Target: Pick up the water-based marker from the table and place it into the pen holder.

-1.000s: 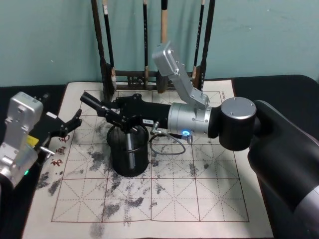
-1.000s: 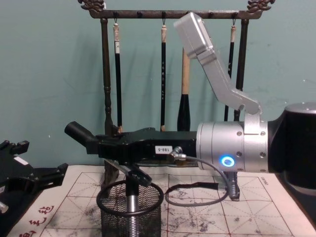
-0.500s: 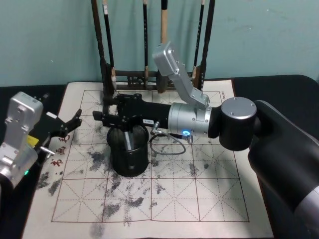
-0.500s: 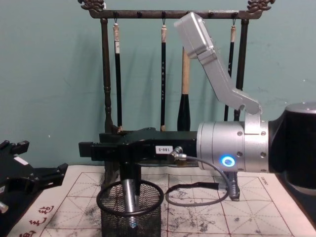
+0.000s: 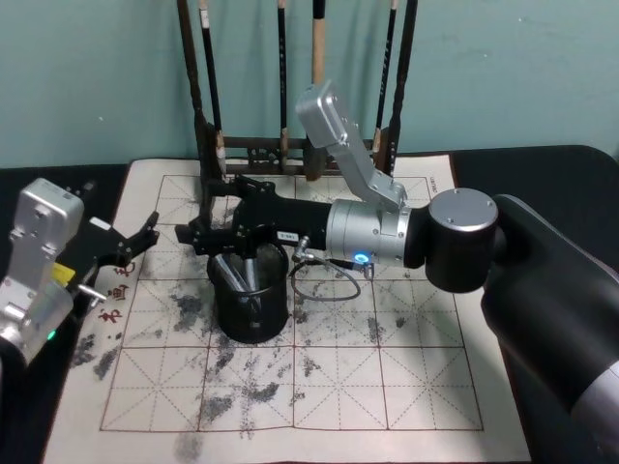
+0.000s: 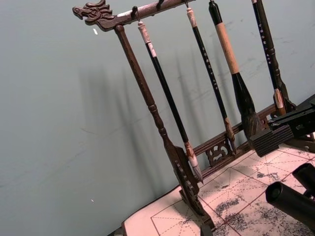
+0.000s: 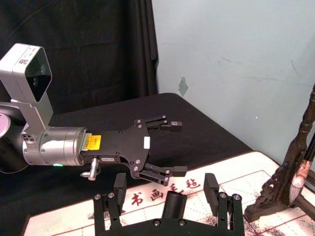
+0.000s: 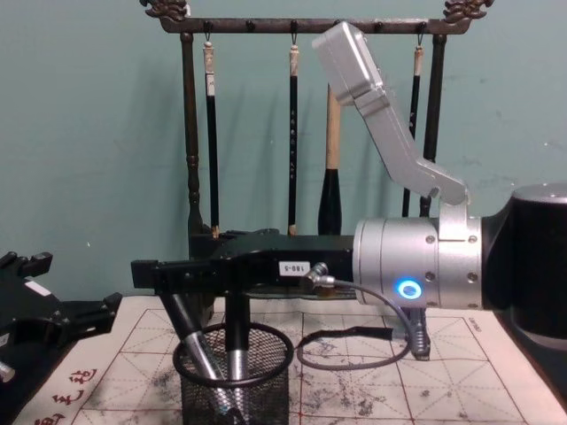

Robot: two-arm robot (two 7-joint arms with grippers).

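Observation:
The black wire-mesh pen holder [image 5: 250, 302] [image 8: 232, 381] stands on the cream mat of the table [image 5: 387, 387]. A grey and black water-based marker [image 5: 235, 274] [image 8: 195, 350] leans inside it, free of any grip. Beside the marker a second dark upright stick [image 8: 236, 341] reaches into the cup; I cannot tell what it is. My right gripper [image 5: 196, 211] [image 8: 146, 270] hovers level just above the holder's rim, open, its fingers [image 7: 211, 184] spread wide. My left gripper [image 5: 145, 237] [image 7: 173, 146] waits open at the mat's left edge, facing the right one.
A tall dark wooden brush rack [image 5: 280, 145] [image 8: 292, 27] [image 6: 147, 98] with several hanging brushes stands right behind the holder. A cable loop [image 5: 324, 280] hangs above the mat from my right wrist. The near mat carries grey ink smudges.
The marker, held tilted in my right gripper a second ago, has swung down and dropped into the holder, where it leans. The right fingers have spread. The left arm has not moved.

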